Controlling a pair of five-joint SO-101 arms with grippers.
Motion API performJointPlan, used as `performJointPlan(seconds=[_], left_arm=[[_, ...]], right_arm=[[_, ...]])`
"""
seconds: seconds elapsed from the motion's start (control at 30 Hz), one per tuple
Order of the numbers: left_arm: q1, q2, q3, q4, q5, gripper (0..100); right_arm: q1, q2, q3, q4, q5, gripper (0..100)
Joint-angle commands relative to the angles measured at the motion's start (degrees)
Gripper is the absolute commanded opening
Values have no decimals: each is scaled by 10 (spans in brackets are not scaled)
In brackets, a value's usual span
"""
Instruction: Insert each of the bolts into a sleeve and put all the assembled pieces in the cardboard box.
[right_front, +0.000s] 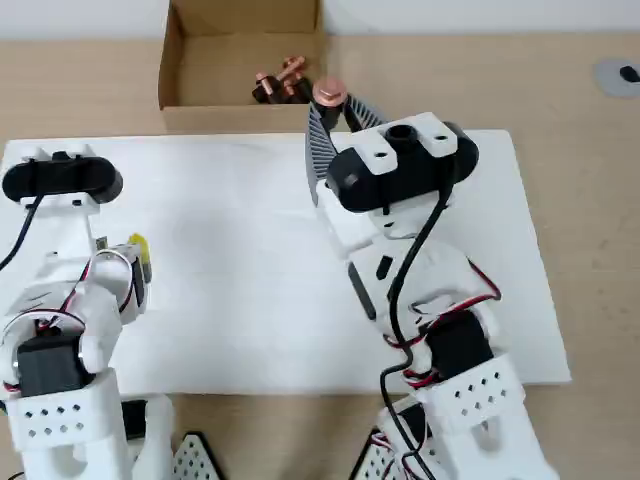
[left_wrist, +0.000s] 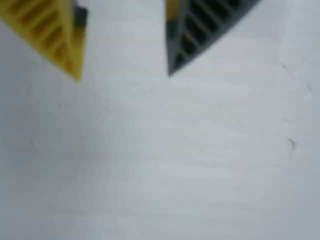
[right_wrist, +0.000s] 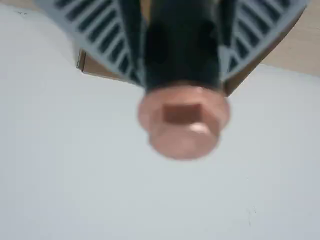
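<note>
Bolt (right_wrist: 183, 122), copper, flange-headed, inside black sleeve (right_wrist: 182, 45)

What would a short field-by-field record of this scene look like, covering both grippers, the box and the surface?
Left gripper: open, empty, above the white sheet
Right gripper: shut on a black sleeve with a copper bolt in it, by the box's near corner
Cardboard box: open-topped, at the sheet's far edge
Assembled pieces: several lying inside the box
Surface: white sheet on a wooden table
</note>
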Motion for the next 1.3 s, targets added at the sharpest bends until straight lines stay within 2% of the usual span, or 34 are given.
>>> performJointPlan(seconds=[0.0,0.3,0.53,0.7,0.93,1.27], left_arm=[[-4,-6,-7,2,1,124],[-6,-6,-6,2,2,124],[-4,-6,-6,18,2,124],[-8,-6,-2,25,2,124],[-4,-65,17,51,-1,124],[-8,-262,112,46,-1,124]], right_arm=[[4,-9,-48,-17,4,9],[6,80,-93,-17,5,9],[6,228,-153,-23,6,9],[18,373,-220,-102,6,9],[23,584,-372,-122,6,9],[67,902,-658,-119,6,9]])
